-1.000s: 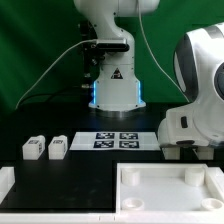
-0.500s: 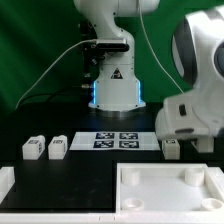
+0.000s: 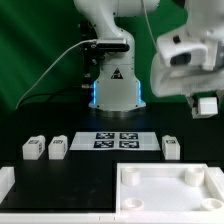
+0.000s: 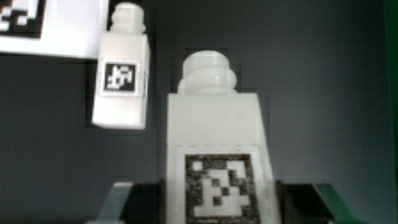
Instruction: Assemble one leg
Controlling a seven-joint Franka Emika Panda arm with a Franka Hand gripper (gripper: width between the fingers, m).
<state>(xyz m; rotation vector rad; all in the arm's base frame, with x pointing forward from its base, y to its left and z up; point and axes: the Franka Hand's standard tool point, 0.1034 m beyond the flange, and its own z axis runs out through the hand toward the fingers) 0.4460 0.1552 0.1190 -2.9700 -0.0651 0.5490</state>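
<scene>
**Clamped on one leg, high above and to the right of the marker board**

Off the marker board's (image 3: 120, 140) end on the exterior view's left, lying on the black table (image 3: 100, 172): leftmost leg (image 3: 32, 148) and, just beside it, second leg (image 3: 58, 148), both with tags showing. Behind the board, standing upright: arm base (image 3: 115, 85). In front of the board, toward the camera: white tray piece (image 3: 165, 186) with raised rim. Just beside the board's end on the exterior view's right, resting on the table: right-hand leg (image 3: 171, 149).

Higher up and further to that side, well clear of the table: white wrist housing (image 3: 190, 50), with the gripper (image 3: 204, 100) hanging below it, pointing down. Closed on the held leg (image 3: 208, 105), which sits between the fingers, well above the right-hand leg.

From the wrist view: held leg (image 4: 217, 130) filling the middle, rounded knob away from the camera, tag face toward it. Pressed against its flanks: dark fingers (image 4: 125, 200). Far below, a loose leg (image 4: 121, 80) just beside a corner of the board (image 4: 36, 25); cannot tell which one.
</scene>
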